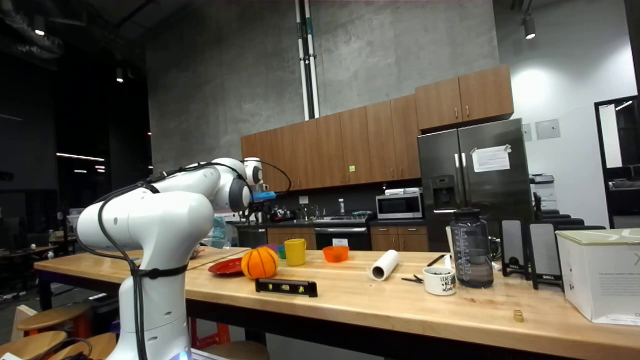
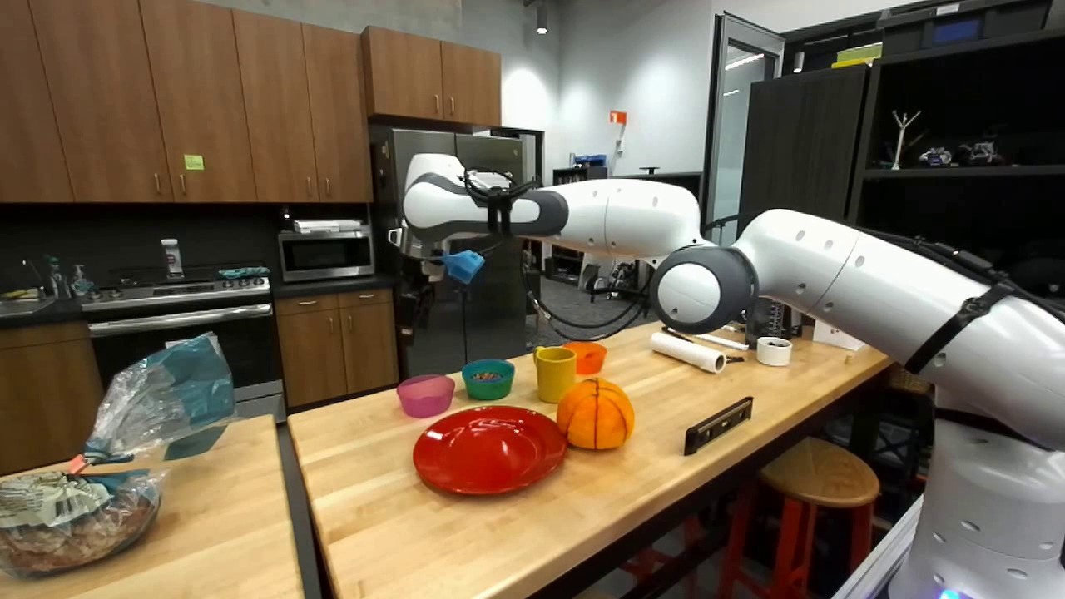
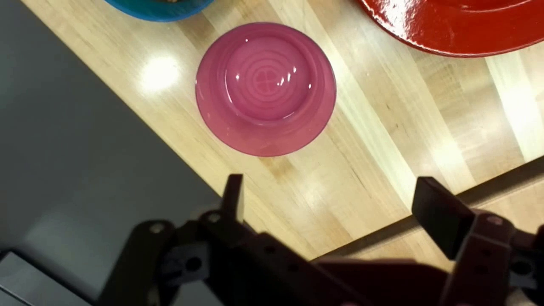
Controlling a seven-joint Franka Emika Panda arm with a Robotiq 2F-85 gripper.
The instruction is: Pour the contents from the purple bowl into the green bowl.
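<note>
Wrist view: the purple bowl (image 3: 266, 87) lies beyond the wide-spread gripper (image 3: 330, 189).

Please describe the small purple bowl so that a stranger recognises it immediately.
On the light wooden table, find the glossy red plate. Beyond it, in an exterior view, sits the translucent pinkish-purple bowl; unlike the teal-green bowl alongside, it looks empty.

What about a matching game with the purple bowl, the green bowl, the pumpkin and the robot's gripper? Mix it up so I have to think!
Things:
1. purple bowl
2. green bowl
3. pumpkin
4. gripper

Clues:
A. small bits inside
B. jaws spread apart
C. nothing inside
D. orange with dark lines

Right pairs: 1-C, 2-A, 3-D, 4-B
</note>
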